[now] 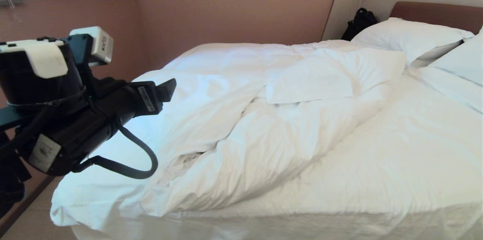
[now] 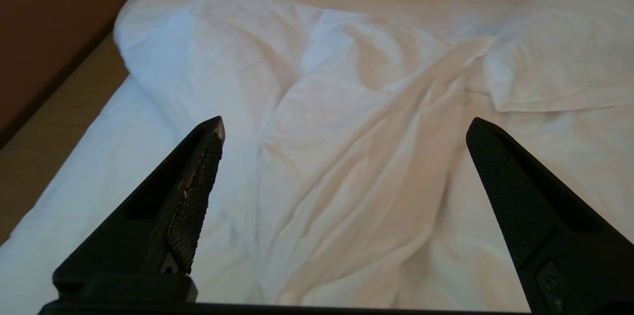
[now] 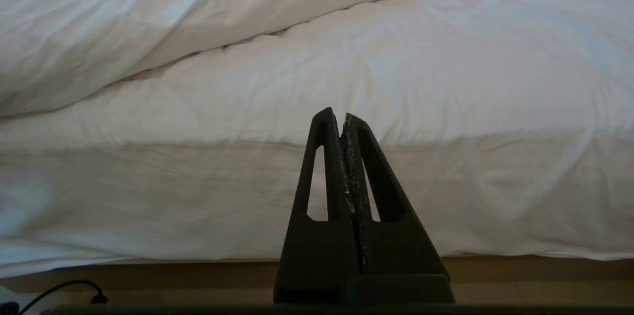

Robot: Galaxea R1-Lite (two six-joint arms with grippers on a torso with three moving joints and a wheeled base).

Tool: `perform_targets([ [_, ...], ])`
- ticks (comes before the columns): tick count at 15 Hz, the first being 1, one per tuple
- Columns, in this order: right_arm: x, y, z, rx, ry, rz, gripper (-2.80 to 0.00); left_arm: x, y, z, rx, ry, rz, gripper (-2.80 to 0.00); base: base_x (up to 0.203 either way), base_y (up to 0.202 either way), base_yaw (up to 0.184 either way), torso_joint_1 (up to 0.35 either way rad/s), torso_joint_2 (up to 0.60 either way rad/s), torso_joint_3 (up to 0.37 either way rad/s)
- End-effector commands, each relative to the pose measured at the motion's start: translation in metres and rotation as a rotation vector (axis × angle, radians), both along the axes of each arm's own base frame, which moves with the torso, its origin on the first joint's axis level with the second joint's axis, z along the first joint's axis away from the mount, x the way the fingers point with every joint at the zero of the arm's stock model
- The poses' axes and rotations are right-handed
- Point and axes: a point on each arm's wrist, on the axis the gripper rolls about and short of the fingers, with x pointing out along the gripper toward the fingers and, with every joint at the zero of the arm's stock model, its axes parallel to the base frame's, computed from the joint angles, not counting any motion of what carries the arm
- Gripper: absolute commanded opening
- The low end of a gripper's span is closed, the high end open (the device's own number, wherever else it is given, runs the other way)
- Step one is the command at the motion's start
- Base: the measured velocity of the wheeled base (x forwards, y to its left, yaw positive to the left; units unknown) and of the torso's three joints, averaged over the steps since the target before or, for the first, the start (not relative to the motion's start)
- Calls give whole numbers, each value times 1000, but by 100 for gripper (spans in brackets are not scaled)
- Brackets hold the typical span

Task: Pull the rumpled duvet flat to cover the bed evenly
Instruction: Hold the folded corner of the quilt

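In the head view the bed (image 1: pixel 415 179) fills most of the frame from centre to right, with its brown headboard (image 1: pixel 437 13) in a beige surround at the upper right. The duvet (image 1: pixel 241 126) lies bunched in a thick, creased heap across the left and middle of the frame, one corner folded back on itself near the centre and its lower edge spilling over the bed's near corner at the lower left, while the right part of the frame shows a smoother white surface. Two white pillows (image 1: pixel 407 36) rest at the upper right, against the headboard, and a dark bag (image 1: pixel 360 21) sits just beside them at the surround. The left gripper (image 1: pixel 166 89) juts in from the left edge of the head view, hanging over the rumpled heap without visibly touching it; in the left wrist view its two black fingers (image 2: pixel 198 181) stand wide apart with nothing between them, the wrinkled duvet (image 2: pixel 346 146) spread below. In the right wrist view the right gripper (image 3: pixel 343 119) sits at the lower centre, its fingers pressed together and empty, aimed at the side of the bed (image 3: pixel 317 196), with a strip of wood-toned floor (image 3: pixel 148 280) beneath and the duvet (image 3: pixel 124 32) piled at the upper left.
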Motion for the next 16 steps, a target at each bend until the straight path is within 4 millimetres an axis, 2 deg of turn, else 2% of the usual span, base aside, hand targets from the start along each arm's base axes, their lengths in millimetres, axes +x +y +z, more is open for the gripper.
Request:
perform_targets([
  [1,0,0,0,0,1,0,-280,3,-1,-4,4,6,2,0,0,0,0,0,0,0],
  [10,0,0,0,0,0,0,-280,16,-8,-20,28,58,4,0,0,0,0,0,0,0],
  [16,0,0,0,0,1,0,-280,17,-8,-22,29,63,4,0,0,0,0,0,0,0],
])
